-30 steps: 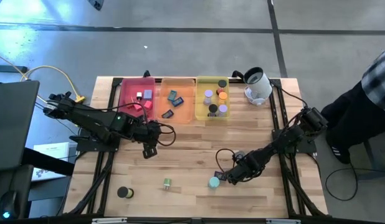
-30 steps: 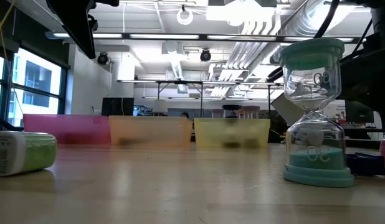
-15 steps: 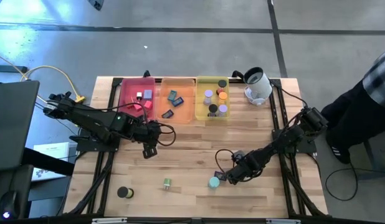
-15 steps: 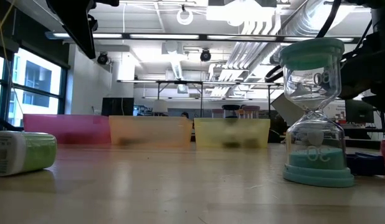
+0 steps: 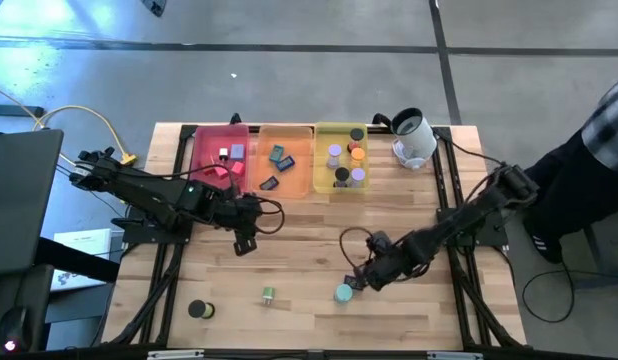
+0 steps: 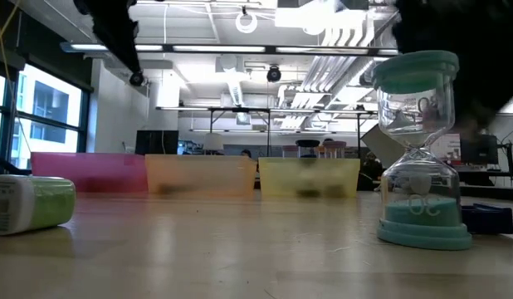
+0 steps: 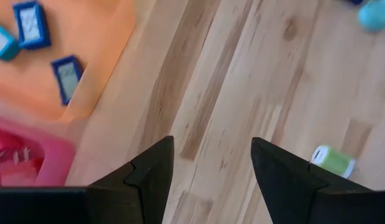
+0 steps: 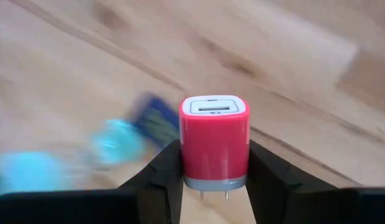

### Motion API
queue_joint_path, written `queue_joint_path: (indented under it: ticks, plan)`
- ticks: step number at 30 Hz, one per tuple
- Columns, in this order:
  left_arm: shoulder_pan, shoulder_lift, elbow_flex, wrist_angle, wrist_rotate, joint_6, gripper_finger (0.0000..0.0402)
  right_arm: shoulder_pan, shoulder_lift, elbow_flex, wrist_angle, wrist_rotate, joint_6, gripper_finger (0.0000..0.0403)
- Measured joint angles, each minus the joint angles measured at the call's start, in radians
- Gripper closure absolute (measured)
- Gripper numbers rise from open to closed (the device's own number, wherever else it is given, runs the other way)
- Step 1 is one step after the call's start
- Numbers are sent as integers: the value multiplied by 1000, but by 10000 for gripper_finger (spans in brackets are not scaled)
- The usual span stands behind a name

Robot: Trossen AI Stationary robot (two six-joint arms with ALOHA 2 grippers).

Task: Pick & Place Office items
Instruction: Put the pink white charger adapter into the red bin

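- Right gripper (image 8: 214,186): closed on a red USB wall charger (image 8: 214,146), pads clamping its two sides, prongs pointing back toward the wrist, USB port facing outward; held clear of the tabletop (image 5: 299,230).
- High view: right gripper (image 5: 372,272) sat at front-centre-right of table, just beside the teal sand timer (image 5: 343,293) and a dark blue flat piece (image 5: 356,284).
- Low view: sand timer (image 6: 422,149) stood upright, teal sand in lower bulb; blue piece (image 6: 489,218) lay just behind its base.
- Left gripper (image 7: 211,180): fingers apart, nothing between them; hovered over bare wood near the orange tray (image 7: 86,56). High view: left gripper (image 5: 245,240) was in front of the trays.
- Pink tray (image 5: 203,160), orange tray (image 5: 294,180), yellow tray (image 5: 322,170): side by side at rear edge, each w/ small items inside.
- Green-white cylinder (image 5: 270,294) lay on its side at front centre; black round item (image 5: 198,309) at front left, well apart.
- White rounded device w/ black top (image 5: 413,137): rear right corner.
- Person (image 5: 589,170) sat at table's right side.
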Motion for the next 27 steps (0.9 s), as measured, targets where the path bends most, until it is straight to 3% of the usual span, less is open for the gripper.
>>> queue_joint_path:
  ticks: [7, 12, 18, 22, 27]
  plan:
    - [-5, 0, 0, 210, -66, 176, 195, -35, -133, 141, 43, 176, -191, 281]
    - [-6, 0, 0, 417, -76, 410, 195, -116, -167, 164, 294, 208, -430, 281]
    - [-9, 0, 0, 575, -73, 550, 195, -199, -138, 166, 641, 38, -648, 281]
    - [-27, 0, 0, 629, -72, 650, 195, -218, -123, 163, 727, -68, -683, 281]
    - [-71, 0, 0, 707, -72, 703, 195, -220, -125, 163, 736, -114, -702, 281]
